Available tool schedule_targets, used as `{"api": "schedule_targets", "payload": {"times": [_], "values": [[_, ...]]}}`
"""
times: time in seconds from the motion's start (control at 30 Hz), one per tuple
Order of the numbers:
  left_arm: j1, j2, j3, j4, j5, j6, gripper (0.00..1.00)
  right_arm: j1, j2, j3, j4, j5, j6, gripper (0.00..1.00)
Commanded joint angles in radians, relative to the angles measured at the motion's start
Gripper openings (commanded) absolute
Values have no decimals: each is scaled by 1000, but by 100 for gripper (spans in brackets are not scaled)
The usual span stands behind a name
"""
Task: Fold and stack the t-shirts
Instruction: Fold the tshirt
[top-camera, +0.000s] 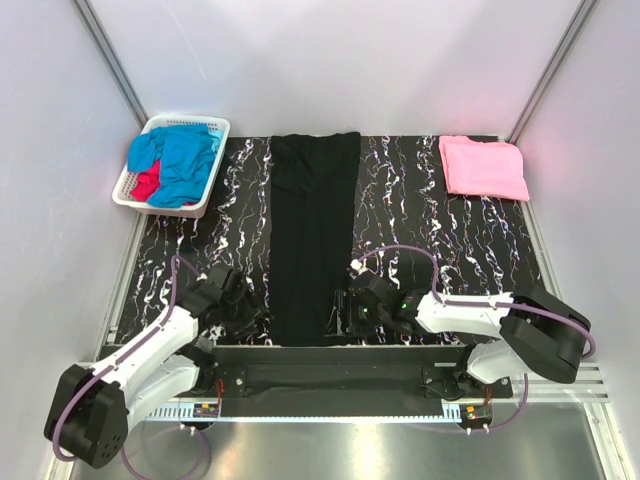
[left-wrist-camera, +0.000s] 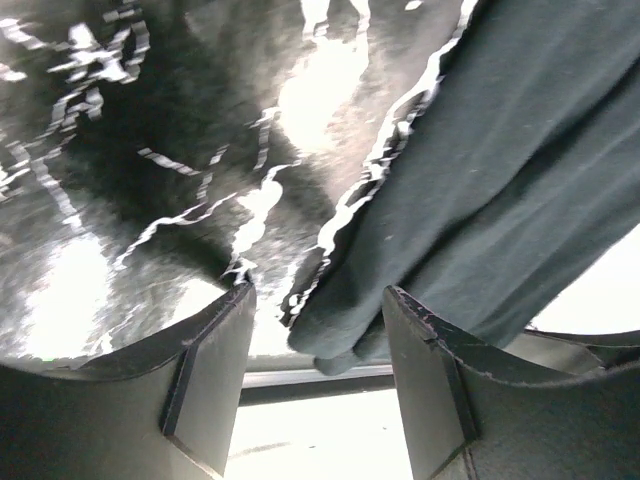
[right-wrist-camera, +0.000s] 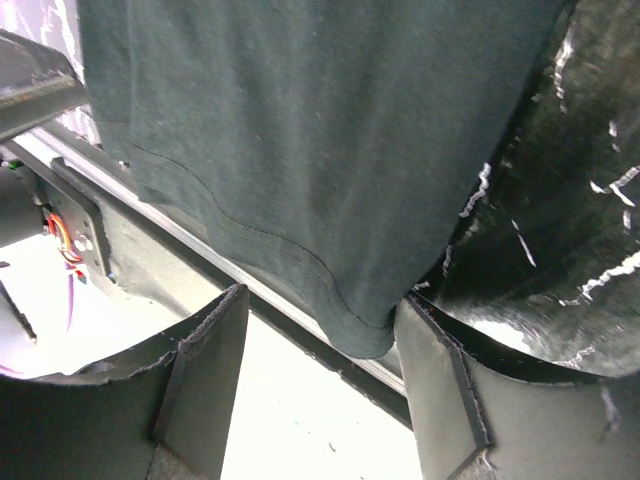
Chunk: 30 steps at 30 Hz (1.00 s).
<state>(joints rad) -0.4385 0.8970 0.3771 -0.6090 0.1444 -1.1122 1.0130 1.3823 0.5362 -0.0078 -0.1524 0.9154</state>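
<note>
- The black t-shirt is spread flat as a long strip down the middle of the tabletop, reaching from the far edge to the near edge.
- The left hand is held low at the near left corner of that strip, just beside its left edge.
- In the left wrist view, the left hand is seen with its jaws standing apart. The near corner of the black t-shirt lies in the gap, closer to the finger on the right of that view, and nothing is gripped.
- The right hand is held low at the near right corner of the same strip.
- In the right wrist view, the right hand is seen wide open. The hemmed corner of the black t-shirt reaches into the gap, close against the finger on the right of that view. No cloth is pinched, and whether that finger is touched cannot be told.
- The pink t-shirt is laid folded at the far right corner of the tabletop, well apart from both hands.
- The blue t-shirt and the red t-shirt are bundled together in the white basket at the far left corner.
</note>
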Motion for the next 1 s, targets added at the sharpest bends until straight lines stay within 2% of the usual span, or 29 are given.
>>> {"api": "schedule_targets", "payload": {"times": [0.0, 0.3, 0.47, 0.7, 0.73, 0.8, 0.83, 0.9, 0.93, 0.97], "values": [[-6, -10, -24, -71, -45, -11, 60, 12, 41, -5, 31, 2, 14, 67], [-40, -43, -144, 29, 26, -64, 59, 22, 67, -16, 46, 1, 31, 66], [-48, -9, -116, 34, 24, -55, 53, 25, 63, -8, 34, 11, 37, 65], [-84, 46, -69, 28, 15, -51, 28, 32, 40, 1, -29, 45, 45, 65], [-91, 48, -66, 25, 11, -54, 16, 33, 37, 1, -31, 47, 46, 64], [-104, 52, -60, 25, 4, -63, 10, 35, 27, -4, -37, 53, 48, 62], [-109, 56, -58, 25, 1, -64, 0, 35, 20, -4, -37, 53, 46, 40], [-118, 59, -50, 23, -6, -66, 0, 35, 18, 2, -46, 50, 45, 9], [-121, 59, -47, 25, -6, -66, 0, 35, 17, 7, -52, 50, 48, 0], [-127, 59, -38, 25, -6, -64, 0, 36, 15, 11, -58, 51, 45, 0]]}}
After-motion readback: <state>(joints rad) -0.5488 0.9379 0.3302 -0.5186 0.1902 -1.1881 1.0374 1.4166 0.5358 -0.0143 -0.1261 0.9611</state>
